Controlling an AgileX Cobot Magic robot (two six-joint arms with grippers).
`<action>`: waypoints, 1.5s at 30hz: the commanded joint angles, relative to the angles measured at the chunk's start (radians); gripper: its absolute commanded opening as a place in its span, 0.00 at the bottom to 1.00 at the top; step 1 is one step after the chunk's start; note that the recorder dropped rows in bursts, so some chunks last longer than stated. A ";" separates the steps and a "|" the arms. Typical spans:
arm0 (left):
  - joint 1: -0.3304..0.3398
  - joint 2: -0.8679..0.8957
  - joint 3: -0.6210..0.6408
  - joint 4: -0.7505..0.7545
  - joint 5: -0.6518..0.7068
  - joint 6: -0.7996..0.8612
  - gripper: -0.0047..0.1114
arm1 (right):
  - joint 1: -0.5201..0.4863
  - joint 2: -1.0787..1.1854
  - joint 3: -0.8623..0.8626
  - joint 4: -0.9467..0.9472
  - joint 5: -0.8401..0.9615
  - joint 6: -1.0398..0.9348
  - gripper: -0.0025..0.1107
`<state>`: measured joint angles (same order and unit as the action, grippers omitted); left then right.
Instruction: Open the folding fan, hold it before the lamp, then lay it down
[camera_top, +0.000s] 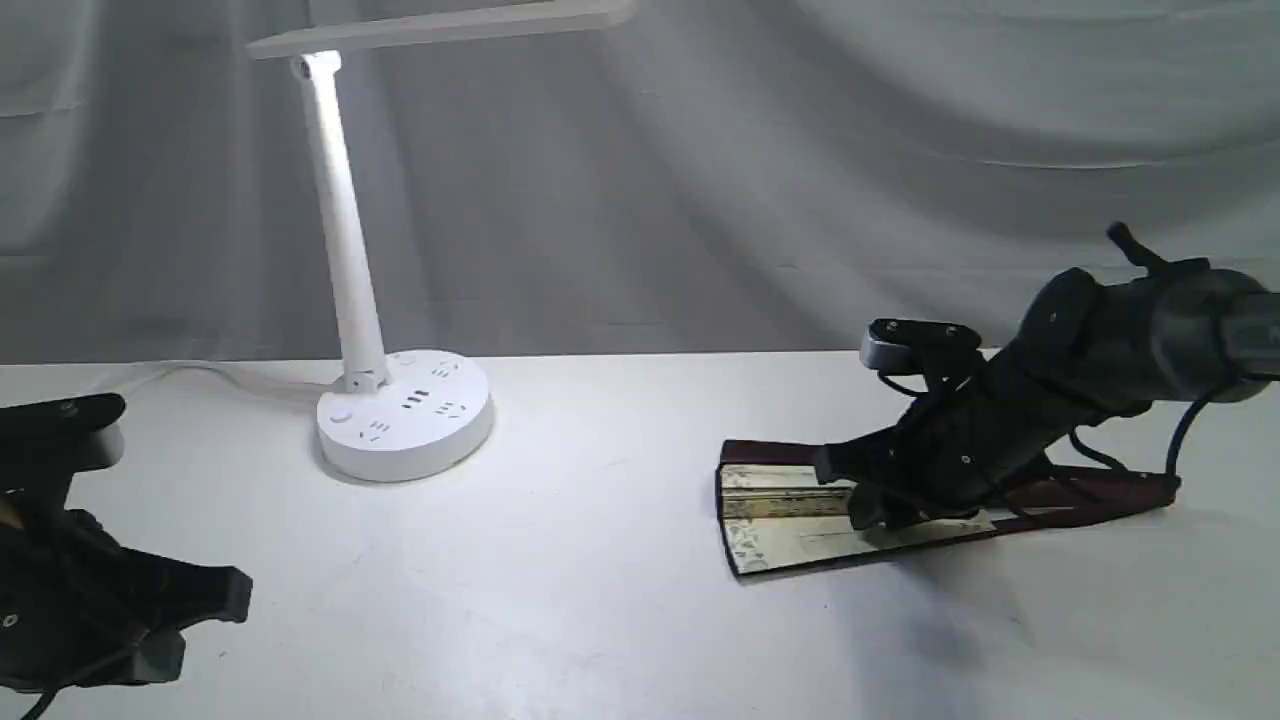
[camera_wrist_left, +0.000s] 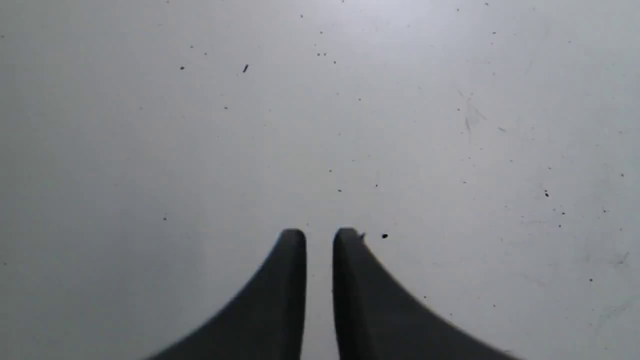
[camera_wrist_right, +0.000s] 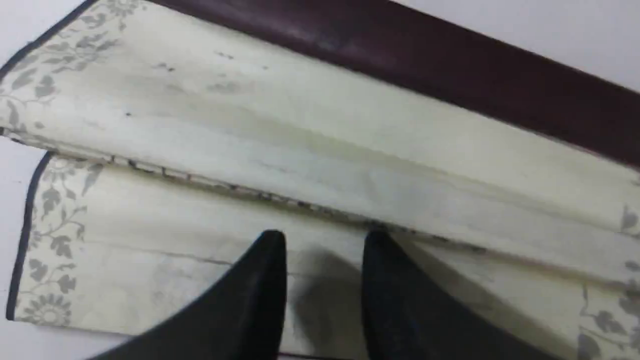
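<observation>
The folding fan (camera_top: 785, 518) lies flat on the white table at the right, only a few cream pleats spread, with its maroon guard (camera_wrist_right: 450, 65) along one side. My right gripper (camera_top: 872, 503) is low over the leaf, its tips (camera_wrist_right: 325, 240) a small way apart above the paper (camera_wrist_right: 320, 150) with nothing between them. The white lamp (camera_top: 345, 250) stands at the back left, lit, its round base (camera_top: 405, 420) on the table. My left gripper (camera_top: 205, 612) rests at the front left corner; its fingers (camera_wrist_left: 295, 280) stand nearly together over bare table and hold nothing.
The lamp's white cord (camera_top: 220, 372) trails left behind the base. A grey cloth backdrop (camera_top: 800, 180) hangs behind the table. Open table surface (camera_top: 580, 580) lies between the lamp and the fan.
</observation>
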<state>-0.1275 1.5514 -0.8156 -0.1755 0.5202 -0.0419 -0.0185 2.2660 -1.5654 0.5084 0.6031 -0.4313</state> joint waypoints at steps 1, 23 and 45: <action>-0.005 0.001 -0.005 -0.009 -0.001 -0.002 0.12 | 0.041 0.008 0.004 0.009 0.031 0.009 0.27; -0.005 0.001 -0.005 -0.009 0.010 -0.002 0.12 | 0.237 -0.009 0.004 0.022 0.022 0.148 0.27; -0.005 0.001 -0.005 -0.024 0.010 -0.002 0.12 | -0.127 -0.135 0.004 -0.006 0.216 0.148 0.31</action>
<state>-0.1275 1.5514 -0.8156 -0.1877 0.5282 -0.0419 -0.1227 2.1460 -1.5654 0.5063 0.8085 -0.2841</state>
